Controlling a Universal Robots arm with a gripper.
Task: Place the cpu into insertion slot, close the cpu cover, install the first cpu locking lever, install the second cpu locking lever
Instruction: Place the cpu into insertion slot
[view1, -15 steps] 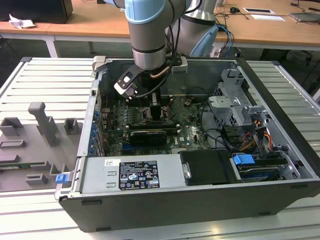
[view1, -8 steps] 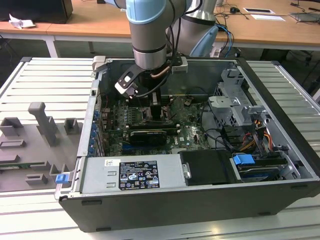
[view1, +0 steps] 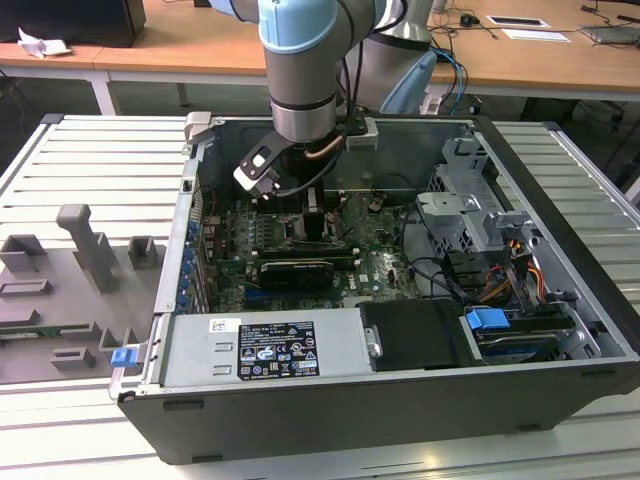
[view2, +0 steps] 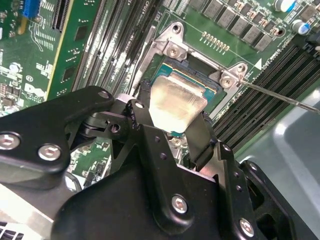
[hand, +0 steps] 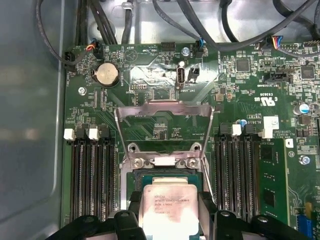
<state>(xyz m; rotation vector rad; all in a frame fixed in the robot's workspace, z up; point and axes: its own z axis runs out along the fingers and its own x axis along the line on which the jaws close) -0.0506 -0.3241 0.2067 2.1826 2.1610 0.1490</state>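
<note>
Silvery cpu (view2: 175, 102) sits clamped between the fingers (view2: 201, 142), over the insertion slot (view2: 172, 70).

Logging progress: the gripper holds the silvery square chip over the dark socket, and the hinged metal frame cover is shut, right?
No: the first wrist view shows the silvery hinged frame cover swung open. The gripper does hold the silvery square chip over the dark socket.

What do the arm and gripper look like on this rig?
The arm is a grey tubular link with a light-blue joint cap. A white-and-black box is mounted at the wrist, and a copper-coloured cable loops beside it. The gripper is matte black, built of flat linkage plates pinned with silver screws, and ends in two black fingers.
</note>
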